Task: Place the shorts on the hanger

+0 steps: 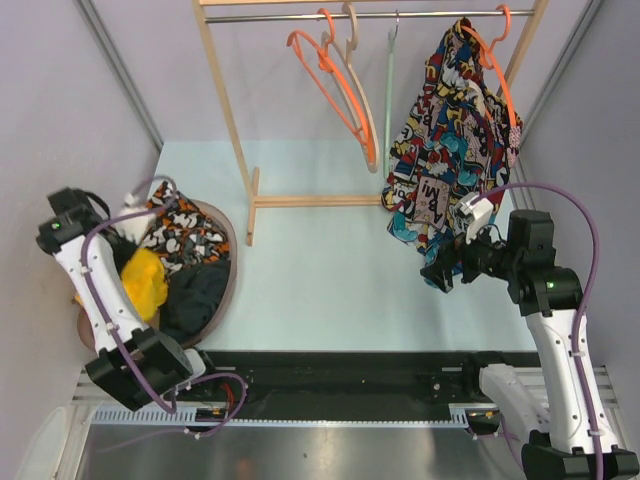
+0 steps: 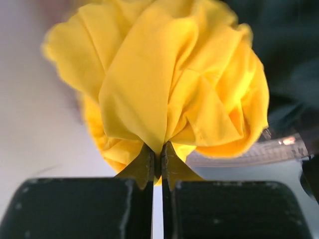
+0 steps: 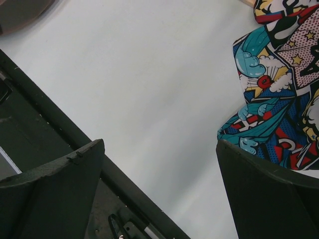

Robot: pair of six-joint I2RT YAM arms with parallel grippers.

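At nine o'clock my left arm (image 1: 95,290) folds over the basket (image 1: 232,270), left gripper (image 2: 160,162) clamped on the shorts (image 2: 164,74); at three o'clock my right gripper (image 3: 159,169) hovers spread wide.

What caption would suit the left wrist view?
Left claw shut on a bunched fold of the yellow shorts, dark cloth behind at right.

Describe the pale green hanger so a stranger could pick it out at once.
Find the wooden rack at the back and follow its metal rail. There the hanger hangs bare, between a thicker beige hanger on its left and the comic-print garment on its right. It is the only thin, pale mint-green one; the bare orange hangers hang further left.
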